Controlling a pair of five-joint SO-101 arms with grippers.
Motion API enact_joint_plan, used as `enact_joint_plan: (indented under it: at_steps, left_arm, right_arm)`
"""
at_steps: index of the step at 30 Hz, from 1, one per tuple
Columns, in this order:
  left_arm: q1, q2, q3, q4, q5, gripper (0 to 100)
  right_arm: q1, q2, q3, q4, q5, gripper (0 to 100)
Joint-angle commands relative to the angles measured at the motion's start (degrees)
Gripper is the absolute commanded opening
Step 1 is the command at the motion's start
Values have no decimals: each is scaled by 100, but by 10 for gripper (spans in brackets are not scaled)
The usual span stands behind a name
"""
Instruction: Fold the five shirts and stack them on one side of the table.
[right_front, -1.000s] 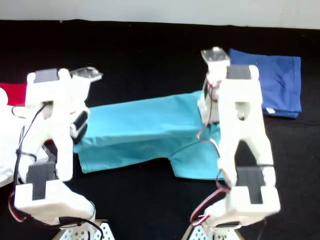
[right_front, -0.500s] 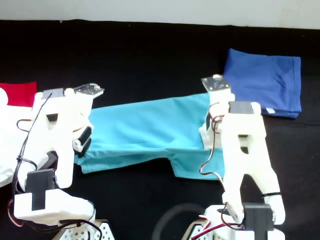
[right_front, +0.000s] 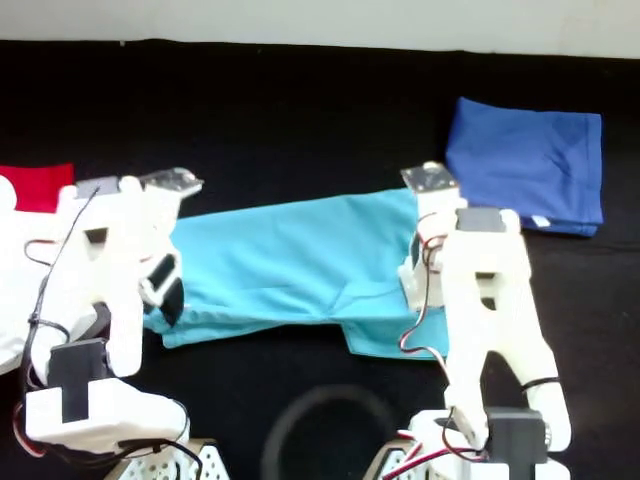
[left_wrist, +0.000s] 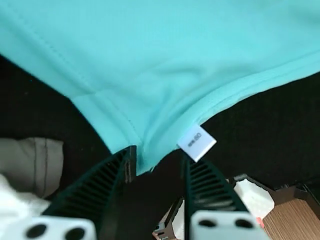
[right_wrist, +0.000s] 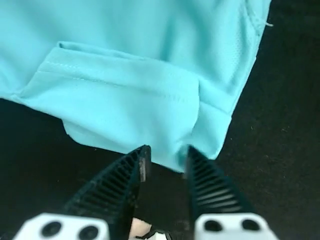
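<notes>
Since a second ago both arms have pulled back toward the near edge and dropped. The right one came back furthest and now overlaps less of the blue shirt. The teal shirt's near-left end has slid slightly toward the left arm. Little has changed in the last half second.

Surface: black table cover (right_front: 280, 110) running to a pale wall strip (right_front: 300, 20) at the far edge. Near edge, between the arm bases: a faint ring-shaped blur (right_front: 320, 435); can't tell what it is.

- left gripper (left_wrist: 159, 160): jaws parted over the teal shirt's left end. A hem corner lies between the tips, not pinched.
- right gripper (right_wrist: 166, 157): jaws also parted, at the shirt's near-right edge, cloth just reaching the gap, released.
- teal shirt (right_front: 290, 260): mid-table, stretched flat between the two arms, part-folded, with a flap sticking out at near right.
- white cloth (right_front: 15, 290): bunched at the left edge beside the left arm.
- red shirt (right_front: 40, 187): beyond it, at the left edge.
- blue shirt (right_front: 530, 165): folded at far right, apart from the teal one.

Left wrist view adds a white label (left_wrist: 197, 143) on the teal hem, grey fabric (left_wrist: 30, 162) beside the jaw, and a wood-toned patch (left_wrist: 295, 220). Right wrist view adds a stitched sleeve hem (right_wrist: 120, 82) folded over the body.
</notes>
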Motion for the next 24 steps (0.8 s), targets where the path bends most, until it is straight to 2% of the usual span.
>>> enact_joint_plan:
  at_steps: [1,6,9,11,13,17,24]
  left_arm:
    - [-154,-224,-1103,501,-53,181]
    - [-92,-136,-1833,431,35,168]
    - [242,84,-1525,-202,387,2]
    - [453,418,-1305,-580,527,26]
    - [576,848,-1191,-923,633,7]
    - [549,1745,-1182,-1407,888,9]
    - [400,2466,-1182,-1688,897,9]
  right_arm:
    - [40,-215,-1007,541,26,176]
    - [-31,-136,-1991,418,-598,156]
    - [-312,136,-1780,-145,-695,12]
    - [-558,479,-1552,-462,-677,22]
    - [-769,884,-1393,-716,-677,10]
    - [-866,1569,-1305,-1130,-659,5]
    - [-857,2123,-1305,-813,-651,5]
